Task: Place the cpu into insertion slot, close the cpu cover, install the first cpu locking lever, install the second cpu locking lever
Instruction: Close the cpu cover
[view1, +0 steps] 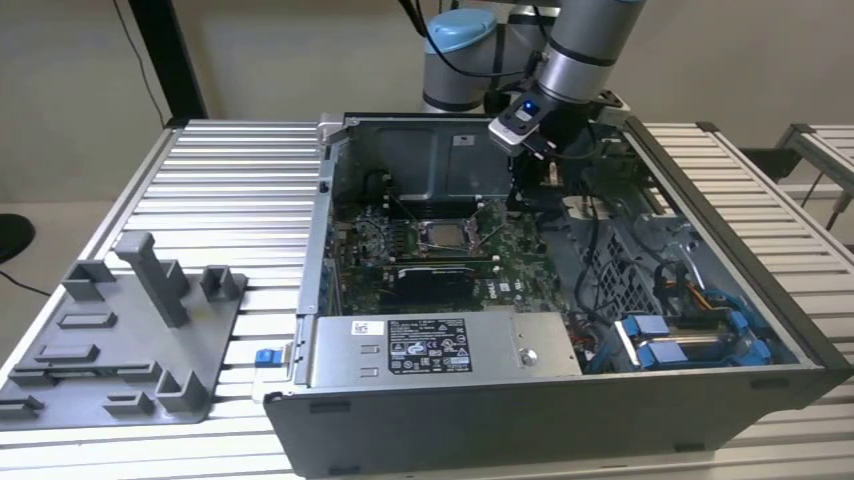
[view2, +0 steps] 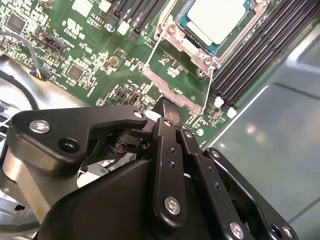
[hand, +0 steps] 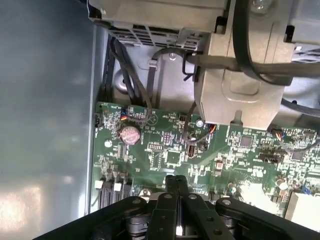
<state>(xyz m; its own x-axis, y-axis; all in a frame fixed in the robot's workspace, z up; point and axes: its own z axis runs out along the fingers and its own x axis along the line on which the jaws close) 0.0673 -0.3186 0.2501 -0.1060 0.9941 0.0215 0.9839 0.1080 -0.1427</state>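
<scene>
Open computer case (view1: 747, 400) on a slatted table (view1: 227, 190), with the arm reaching in from the upper middle of the exterior view.

The cpu (view2: 217, 17) is a flat square chip with a pale silvery-grey top. It sits in the slot (view1: 424, 240) at the centre of the green board (view2: 90, 55). The cover (view2: 186, 46), a thin silvery frame, stands open beside it.

The gripper (view2: 167, 106) hangs over the board just beside the cover. Its two black fingers (hand: 171, 186) are pressed together, with nothing between them.

**Exterior view:** the whole case, with a grey labelled power supply (view1: 441, 345) at lower centre. A grey moulded fixture (view1: 120, 330) lies on the table at the exterior view's left, well apart from the case.

**Second wrist view:** the chip and cover at close range, with long black memory slots (view2: 260, 45) beside them.

**First wrist view:** a different part of the board, with a round coin cell (hand: 131, 134), dark cables (hand: 127, 75) and a grey metal bracket (hand: 235, 95) beyond the closed fingertips.
</scene>
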